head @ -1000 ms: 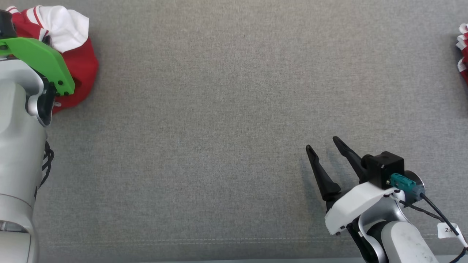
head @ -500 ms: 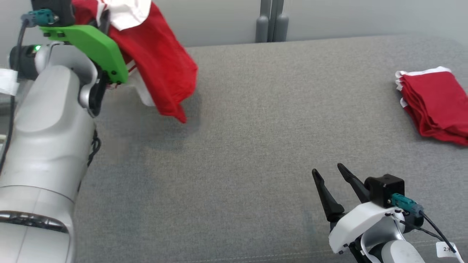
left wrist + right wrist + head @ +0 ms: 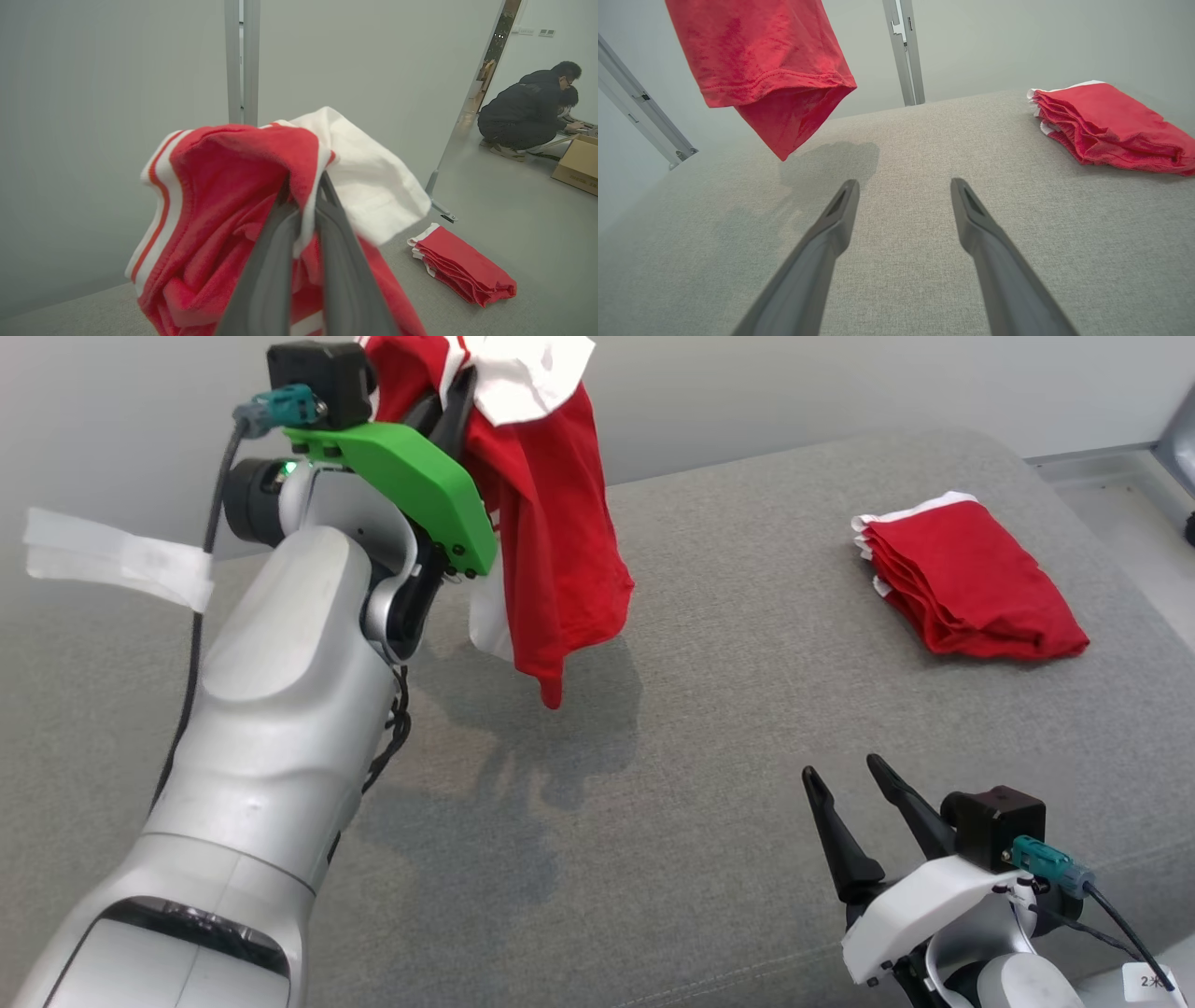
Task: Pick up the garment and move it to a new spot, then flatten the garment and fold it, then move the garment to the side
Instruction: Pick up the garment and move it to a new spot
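The garment (image 3: 551, 541) is red with white parts and striped trim. It hangs bunched in the air above the grey padded table (image 3: 728, 737), its lowest corner clear of the surface. My left gripper (image 3: 459, 394) is raised at the upper left and shut on the garment's top folds. In the left wrist view the two dark fingers (image 3: 280, 242) pinch the cloth (image 3: 219, 186) between their tips (image 3: 301, 186). My right gripper (image 3: 840, 768) stands open low at the right front, nothing between its fingers (image 3: 903, 186). From there the garment's hem (image 3: 761, 60) hangs up left.
A stack of folded red garments (image 3: 971, 583) lies at the table's far right, also seen as a red stack (image 3: 1106, 123). A grey wall with a metal post (image 3: 903, 51) stands behind. A person (image 3: 528, 112) crouches by a cardboard box (image 3: 577, 163) on the floor beyond.
The head camera has tilted up and turned. My left gripper has lifted the garment off the table into the air and carried it higher. The right gripper has stayed open and risen a little.
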Robot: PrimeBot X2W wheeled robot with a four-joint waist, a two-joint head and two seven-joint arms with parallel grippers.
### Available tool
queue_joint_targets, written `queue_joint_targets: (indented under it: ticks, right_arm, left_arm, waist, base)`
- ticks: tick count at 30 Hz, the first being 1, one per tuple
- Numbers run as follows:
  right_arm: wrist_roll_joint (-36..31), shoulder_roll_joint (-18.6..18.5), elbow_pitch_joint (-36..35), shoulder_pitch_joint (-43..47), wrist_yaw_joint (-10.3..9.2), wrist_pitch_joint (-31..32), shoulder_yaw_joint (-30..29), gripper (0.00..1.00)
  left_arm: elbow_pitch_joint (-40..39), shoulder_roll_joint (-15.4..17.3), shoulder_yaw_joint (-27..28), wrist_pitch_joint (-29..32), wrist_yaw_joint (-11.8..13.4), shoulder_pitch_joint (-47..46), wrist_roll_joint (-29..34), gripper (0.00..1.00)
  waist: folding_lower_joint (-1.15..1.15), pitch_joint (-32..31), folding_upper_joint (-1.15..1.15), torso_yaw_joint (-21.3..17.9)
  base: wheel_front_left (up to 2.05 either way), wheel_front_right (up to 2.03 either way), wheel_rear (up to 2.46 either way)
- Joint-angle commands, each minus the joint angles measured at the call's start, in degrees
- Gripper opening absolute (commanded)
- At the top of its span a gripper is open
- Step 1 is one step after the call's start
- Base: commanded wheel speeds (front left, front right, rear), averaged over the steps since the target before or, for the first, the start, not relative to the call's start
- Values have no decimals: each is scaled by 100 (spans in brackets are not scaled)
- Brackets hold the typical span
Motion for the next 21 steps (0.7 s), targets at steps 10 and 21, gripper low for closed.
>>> queue_joint_targets:
  ticks: [10,21]
  right_arm:
    - [-6,3,117,-47,-5,-156,-37,100]
    - [-5,2,196,12,-5,-158,-5,100]
  left_arm:
    - [-89,-48,-329,-264,453,1240,-764,0]
    - [616,34,-512,-429,492,2394,-1068,100]
  waist:
    - [0,281,0,-330]
    - [0,158,0,140]
  base:
    - [0,0,0]
    - [0,0,0]
